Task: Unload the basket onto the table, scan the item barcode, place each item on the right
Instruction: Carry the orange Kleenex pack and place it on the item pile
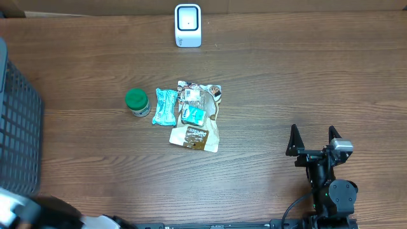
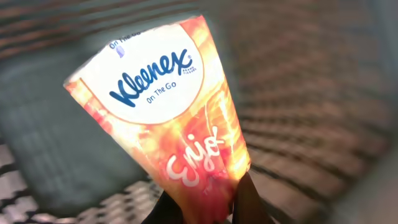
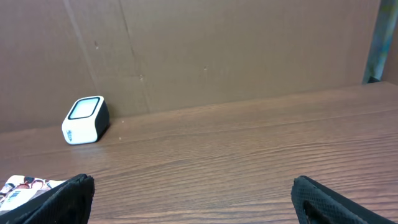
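Left wrist view is showing the left gripper point(image 2: 206, 190) clamping its two dark fingers point(image 2: 250, 198) on the lower end of a Kleenex pack point(image 2: 168, 99); the pack is orange and white, is tilting up and to the left, and is filling about a quarter of that view; behind it a dark mesh is blurring, which is looking like the basket point(image 1: 16, 127), though whether the pack is hanging inside it or above it I cannot tell; in the overhead view the basket is standing at the table's point(image 1: 305, 76) left edge, and only a blurred white part of the left arm point(image 1: 28, 213) is showing at the bottom left corner; the scanner point(image 1: 187, 25) is sitting upright at the far edge, well apart from the basket; near the middle a green-lidded jar point(image 1: 137, 102), a teal packet point(image 1: 165, 106) and a pile of snack bags point(image 1: 198, 117) are lying side by side, the packet between the jar and the bags; the right gripper point(image 1: 313, 137) is resting at the near right with its fingers spread wide and gripping nothing, pointing toward the far edge.
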You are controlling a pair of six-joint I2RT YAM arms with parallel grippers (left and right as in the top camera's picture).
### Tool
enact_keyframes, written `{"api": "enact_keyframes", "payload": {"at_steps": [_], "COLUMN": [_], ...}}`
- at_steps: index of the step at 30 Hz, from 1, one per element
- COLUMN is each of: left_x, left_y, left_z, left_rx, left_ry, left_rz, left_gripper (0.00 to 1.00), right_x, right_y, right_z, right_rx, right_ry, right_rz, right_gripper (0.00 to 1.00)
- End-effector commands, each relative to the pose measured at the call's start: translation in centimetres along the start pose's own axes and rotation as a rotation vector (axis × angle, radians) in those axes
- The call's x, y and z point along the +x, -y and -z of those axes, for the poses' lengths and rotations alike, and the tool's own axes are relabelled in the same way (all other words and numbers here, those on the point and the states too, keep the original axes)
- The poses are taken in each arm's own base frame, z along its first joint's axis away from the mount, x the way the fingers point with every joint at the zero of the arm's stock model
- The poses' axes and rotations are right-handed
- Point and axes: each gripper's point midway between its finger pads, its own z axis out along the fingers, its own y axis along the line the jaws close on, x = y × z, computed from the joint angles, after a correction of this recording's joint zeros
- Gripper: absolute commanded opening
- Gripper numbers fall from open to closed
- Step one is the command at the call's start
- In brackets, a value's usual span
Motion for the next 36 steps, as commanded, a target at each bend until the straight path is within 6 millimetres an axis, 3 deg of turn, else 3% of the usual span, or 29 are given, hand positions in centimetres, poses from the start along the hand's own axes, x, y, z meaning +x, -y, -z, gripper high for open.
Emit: {"api": "enact_keyframes", "payload": {"at_steps": [1,4,6,10,12,17,20,25,32,33,36], "left_x": [4.1,9.4,13.9,22.4,27.8,37.1,41.4,45.9,48.0,48.1,48.1], "left_y": [7.4,12.0,14.6,17.4,18.6,17.9,16.6,14.6,14.0,13.9,13.7], "left_z": [4.6,6.8,7.5,6.9,5.9,2.5,0.4,-2.0,-2.0,-2.0,-1.8], "left_rx": [0.234,0.331,0.379,0.393,0.398,0.321,0.253,0.161,0.140,0.140,0.131], "left_ry": [-0.034,-0.098,-0.178,-0.331,-0.434,-0.628,-0.727,-0.832,-0.873,-0.874,-0.884], "left_rz": [-0.213,-0.402,-0.535,-0.741,-0.860,-1.010,-1.051,-1.122,-1.167,-1.168,-1.167], "left_gripper": [0.04,0.04,0.04,0.04,0.04,0.04,0.05,0.04,0.05,0.12,0.57], "right_x": [0.2,0.2,0.2,0.2,0.2,0.2,0.2,0.2,0.2,0.2,0.2], "right_y": [0.2,0.2,0.2,0.2,0.2,0.2,0.2,0.2,0.2,0.2,0.2], "right_z": [0.0,0.0,0.0,0.0,0.0,0.0,0.0,0.0,0.0,0.0,0.0], "right_rx": [0.008,0.008,0.008,0.008,0.008,0.008,0.008,0.008,0.008,0.008,0.008], "right_ry": [0.004,0.004,0.004,0.004,0.004,0.004,0.004,0.004,0.004,0.004,0.004], "right_rz": [0.000,0.000,0.000,0.000,0.000,0.000,0.000,0.000,0.000,0.000,0.000], "right_gripper": [1.00,1.00,1.00,1.00,1.00,1.00,1.00,1.00,1.00,1.00,1.00]}}
